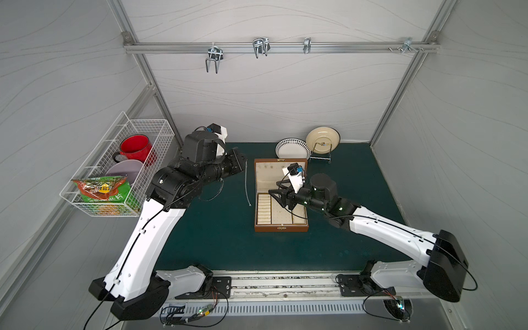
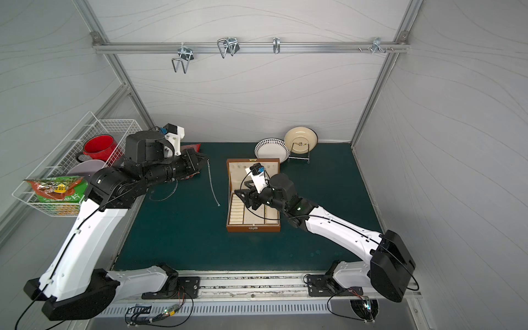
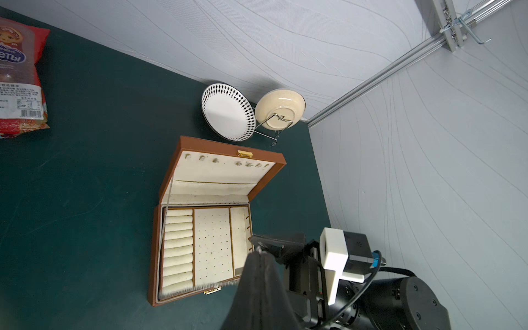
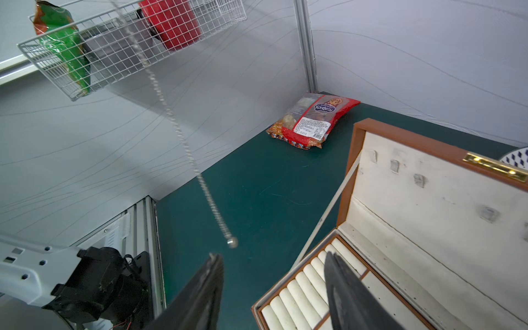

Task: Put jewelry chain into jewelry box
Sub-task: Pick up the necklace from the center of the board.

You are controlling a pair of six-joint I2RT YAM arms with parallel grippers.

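Right wrist view: chain (image 4: 184, 143) dangles free beside the open box (image 1: 281, 228), pinched at its top by our left claw (image 1: 243, 158). Our right claw (image 4: 271, 255) sits half-spread near the loose end. We'd catch that end gently, then steer it over the tray (image 1: 278, 214) before letting go.

Rectangular brown jewelry case (image 3: 155, 243): smooth, low-sheen shell.
Cream lining (image 3: 217, 185): soft, napped cloth, matt.
Gold clasp (image 3: 245, 154): polished metal.
Thin silvery bead chain (image 4: 185, 145): bright metal.
Dark green table mat (image 1: 217, 243): matt, faintly scuffed.
Red snack packet (image 4: 314, 123): glossy, crinkled plastic film.
White wire basket (image 4: 120, 54): coated metal.
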